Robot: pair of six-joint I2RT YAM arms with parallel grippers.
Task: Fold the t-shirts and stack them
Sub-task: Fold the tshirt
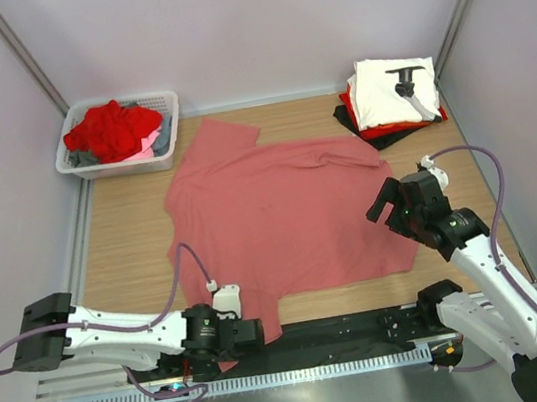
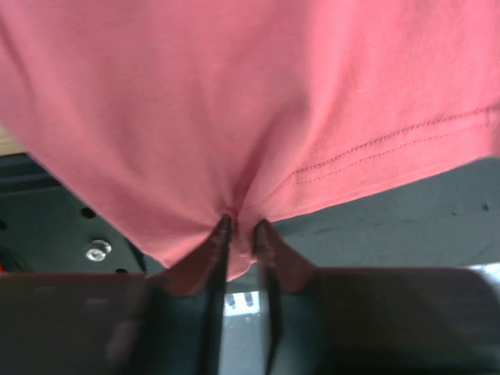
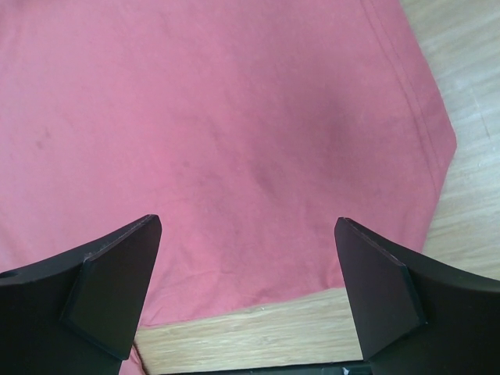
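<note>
A large salmon-pink t-shirt [image 1: 281, 214] lies spread across the middle of the wooden table, its near sleeve hanging over the front edge. My left gripper [image 1: 258, 332] sits low at that near sleeve. In the left wrist view its fingers [image 2: 221, 242] stand close together with a fold of the pink t-shirt [image 2: 250, 101] pinched between them. My right gripper [image 1: 387, 206] hovers over the shirt's right edge, wide open. In the right wrist view, pink cloth [image 3: 234, 125] and bare wood show between its jaws, and nothing is held. A folded stack of t-shirts [image 1: 389, 92], white with black print over red and black, sits at the back right.
A white plastic basket [image 1: 169, 102] at the back left holds crumpled red, grey and pink cloth. Pale walls close in the table on three sides. A black rail [image 1: 368, 326] with the arm bases runs along the near edge.
</note>
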